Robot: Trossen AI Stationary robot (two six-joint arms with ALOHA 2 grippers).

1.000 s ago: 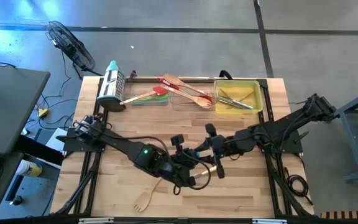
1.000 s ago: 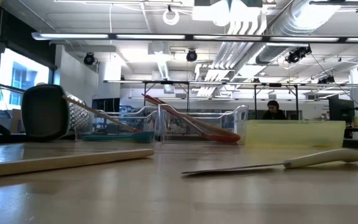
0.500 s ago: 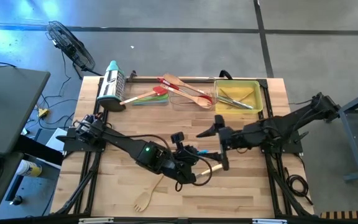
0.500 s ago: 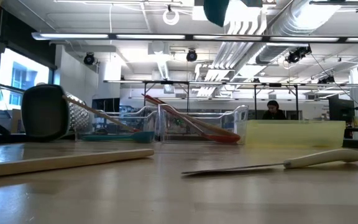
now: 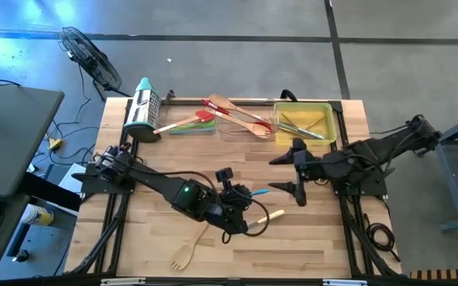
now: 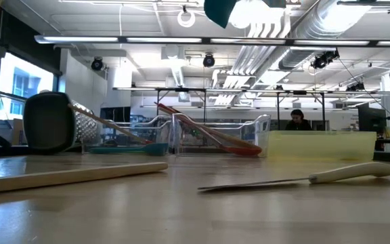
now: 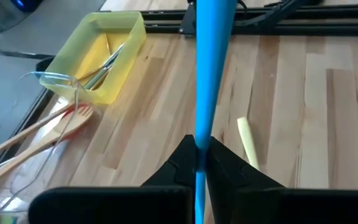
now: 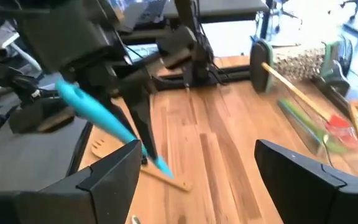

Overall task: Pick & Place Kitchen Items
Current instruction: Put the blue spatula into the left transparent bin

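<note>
My left gripper (image 5: 237,200) is above the middle of the table, shut on a blue silicone utensil (image 7: 207,74), whose tip shows in the high view (image 5: 258,191). My right gripper (image 5: 289,173) is wide open and empty, to the right of it and apart from it. A knife with a pale handle (image 5: 265,216) and a wooden fork (image 5: 185,253) lie flat on the table near its front. More utensils lie in the clear trays (image 5: 213,121) and the yellow tray (image 5: 304,121) at the back. My left gripper pinches the blue utensil's slim handle (image 7: 200,142) between its two fingers. The fingers (image 8: 143,118) point down and lie across it. The utensil is lifted clear of the table and tilted, its long free part (image 8: 89,109) reaching out past the fingers.
A steel box grater (image 5: 143,111) lies at the back left by the trays. The pale knife handle (image 7: 247,140) lies on the boards just below my left gripper. Bare wood shows at the front right and between the arms and the trays.
My right gripper has drawn back from my left gripper toward the table's right and far edges, opening wider. My left gripper has kept hold of the blue utensil over the middle of the table.
</note>
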